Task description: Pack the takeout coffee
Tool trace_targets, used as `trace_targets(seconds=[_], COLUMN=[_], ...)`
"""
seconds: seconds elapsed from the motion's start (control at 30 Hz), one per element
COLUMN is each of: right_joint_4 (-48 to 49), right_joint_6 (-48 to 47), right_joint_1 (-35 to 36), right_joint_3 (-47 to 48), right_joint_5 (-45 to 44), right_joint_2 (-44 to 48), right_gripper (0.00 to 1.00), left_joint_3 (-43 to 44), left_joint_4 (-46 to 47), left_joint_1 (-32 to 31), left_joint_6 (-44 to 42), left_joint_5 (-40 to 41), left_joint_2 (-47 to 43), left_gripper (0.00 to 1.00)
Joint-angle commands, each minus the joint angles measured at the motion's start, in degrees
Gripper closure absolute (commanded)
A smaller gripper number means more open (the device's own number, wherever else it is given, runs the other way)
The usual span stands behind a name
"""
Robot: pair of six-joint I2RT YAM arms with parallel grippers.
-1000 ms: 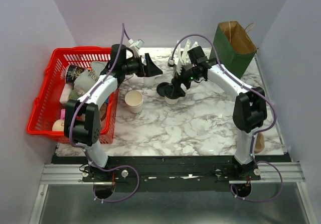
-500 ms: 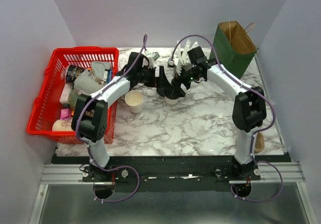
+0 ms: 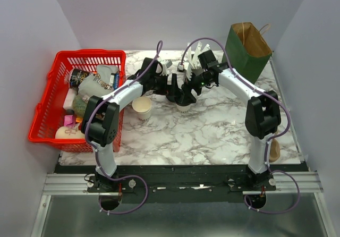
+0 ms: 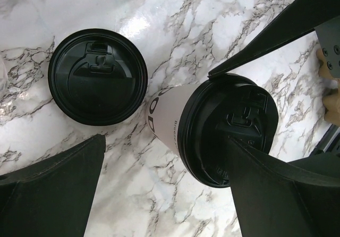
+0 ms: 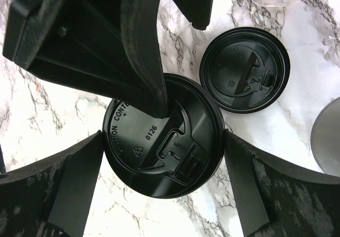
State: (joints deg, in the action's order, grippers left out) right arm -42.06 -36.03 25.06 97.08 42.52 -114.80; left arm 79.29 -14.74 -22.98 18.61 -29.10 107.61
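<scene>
Takeout coffee [image 4: 166, 112]: upright on the marble table [image 3: 212, 130], mid-table toward the back, black lid [image 5: 162, 141] pressed on top; just beside a loose lid [image 4: 98, 76] lying flat on the marble.
Right gripper [image 5: 163, 136]: spread wide, released — one finger on either side of the lidded cup, gripping nothing.
Left gripper [image 4: 163, 141]: likewise spread wide and empty; one finger reaching over the rim of the cup's lid, the other off toward the loose lid.
Weight: probably light; cannot tell whether filled, so best treated as liable to slosh.
Wall: thin paper, soft, likely to dent under a hard squeeze.
Lid: smooth plastic, slick, press-fit only — likely to pop off if lifted by it.
Where to hold: across the paper wall just under the lid's rim, gentle closure, kept upright.
Likely destination: green paper bag [image 3: 248, 48] at the back right corner, well apart from the cup.
</scene>
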Motion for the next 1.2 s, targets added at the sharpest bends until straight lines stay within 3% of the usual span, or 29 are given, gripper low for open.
trace_targets(seconds=[0.0, 0.47, 0.83, 1.03, 1.17], right_joint_4=[2.9, 12.4, 12.0, 6.6, 2.1], right_joint_6=[0.5, 4.6, 3.8, 5.6, 6.5], right_joint_1=[-0.1, -0.2, -0.3, -1.2, -4.5], right_joint_3=[-0.2, -3.2, -7.1, -8.2, -13.2], right_joint_5=[1.7, -5.3, 3.6, -6.0, -14.6], right_joint_2=[1.2, 5.5, 11.6, 15.7, 25.2], right_gripper=[0.0, 0.0, 0.0, 0.0, 0.02], left_joint_3=[0.7, 0.5, 0.2, 2.1, 3.8], left_joint_4=[-2.8, -3.5, -2.4, -0.3, 1.3], left_joint_1=[-0.7, -1.2, -1.8, -1.5, -1.0], left_joint_6=[-1.8, -3.2, -3.1, -1.9, -0.3], left_joint_5=[3.4, 4.1, 3.5, 0.1, -4.6], left_joint_2=[1.1, 1.5, 0.8, -2.4, -6.9], left_gripper=[0.02, 0.02, 0.02, 0.01, 0.01])
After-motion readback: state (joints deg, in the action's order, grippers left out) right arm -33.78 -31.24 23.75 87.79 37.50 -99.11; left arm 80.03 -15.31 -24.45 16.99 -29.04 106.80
